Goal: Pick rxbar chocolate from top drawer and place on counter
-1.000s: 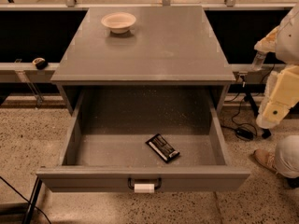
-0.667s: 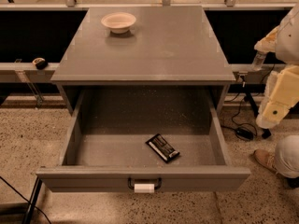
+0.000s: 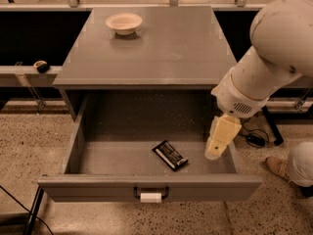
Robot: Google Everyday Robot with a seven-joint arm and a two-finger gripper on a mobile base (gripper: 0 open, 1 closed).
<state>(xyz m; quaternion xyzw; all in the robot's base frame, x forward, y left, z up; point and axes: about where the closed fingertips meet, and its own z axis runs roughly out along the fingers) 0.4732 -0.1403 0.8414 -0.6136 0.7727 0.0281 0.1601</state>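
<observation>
The top drawer (image 3: pixel 146 187) is pulled wide open below the grey counter (image 3: pixel 161 48). The rxbar chocolate (image 3: pixel 170 155), a flat black wrapper with pale stripes, lies on the drawer floor right of the middle, turned diagonally. My gripper (image 3: pixel 215 151) hangs from the white arm over the drawer's right side, about a hand's width to the right of the bar and not touching it. It holds nothing that I can see.
A white bowl (image 3: pixel 123 22) stands on the counter's far left. A person's shoe (image 3: pixel 279 168) and clothed knee (image 3: pixel 303 163) are on the floor at the right, near dark cables (image 3: pixel 254 138). A dark metal leg (image 3: pixel 32 212) stands at the lower left.
The arm has swung in from the right edge of the view to above the drawer's right side. The bar, bowl and drawer have not moved.
</observation>
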